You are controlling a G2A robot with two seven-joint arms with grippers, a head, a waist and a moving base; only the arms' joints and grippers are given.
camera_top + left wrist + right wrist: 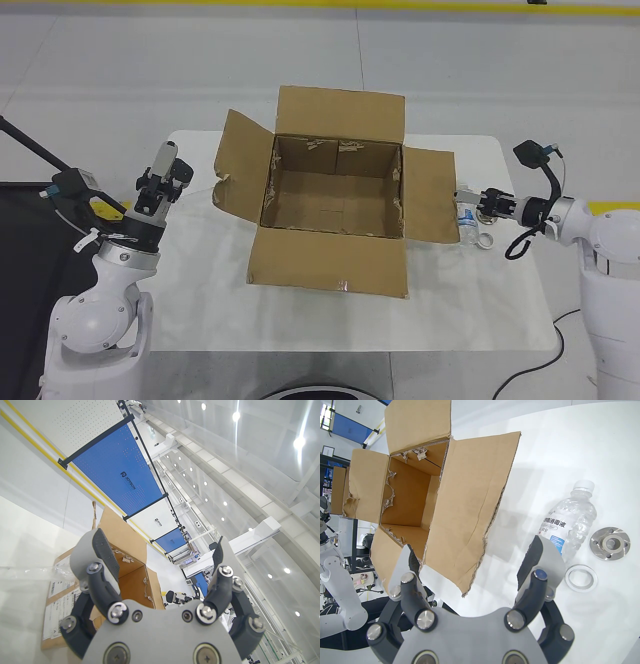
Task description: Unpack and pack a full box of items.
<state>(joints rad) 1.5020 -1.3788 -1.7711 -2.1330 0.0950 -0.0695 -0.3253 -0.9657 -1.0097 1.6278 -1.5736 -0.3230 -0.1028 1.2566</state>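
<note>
An open cardboard box stands in the middle of the white table, all flaps folded out and its inside bare. In the right wrist view the box lies ahead of my open right gripper. A clear water bottle lies on its side close to one finger, beside the right flap. In the top view the right gripper hovers over that bottle. My left gripper is left of the box, tilted upward and open, holding nothing.
A metal flange and a flat metal ring lie on the table beyond the bottle. A crumpled clear plastic film lies by the box's left flap. A black stand juts in at far left.
</note>
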